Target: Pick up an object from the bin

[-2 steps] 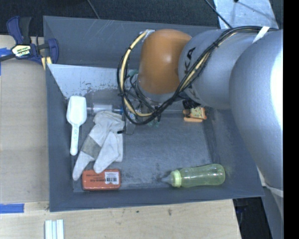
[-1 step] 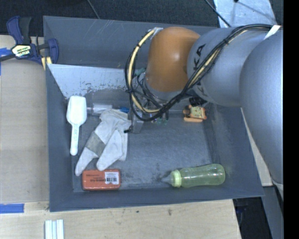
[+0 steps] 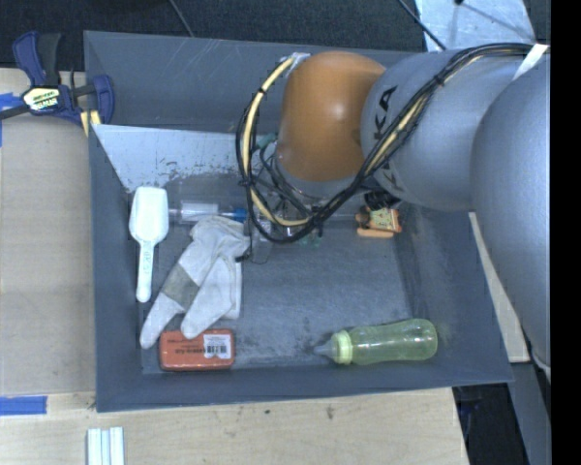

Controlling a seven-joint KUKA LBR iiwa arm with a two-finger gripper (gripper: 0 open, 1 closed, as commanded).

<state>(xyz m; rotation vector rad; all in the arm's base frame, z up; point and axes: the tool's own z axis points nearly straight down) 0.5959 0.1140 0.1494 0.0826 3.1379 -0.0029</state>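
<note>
Below the arm's wrist, the dark tip of my gripper [image 3: 260, 248] reaches down at the upper right edge of a crumpled white glove [image 3: 203, 277], left of the bin's middle. A clear tube with a blue end [image 3: 205, 212] lies just left of the gripper, above the glove. A white plastic scoop [image 3: 147, 232] lies along the glove's left side.
A flat orange-red block with a barcode label [image 3: 196, 349] lies at the front left. A pale green bottle [image 3: 383, 342] rests on its side at the front right. A small orange-brown toy [image 3: 380, 222] sits at the back right, beside the arm.
</note>
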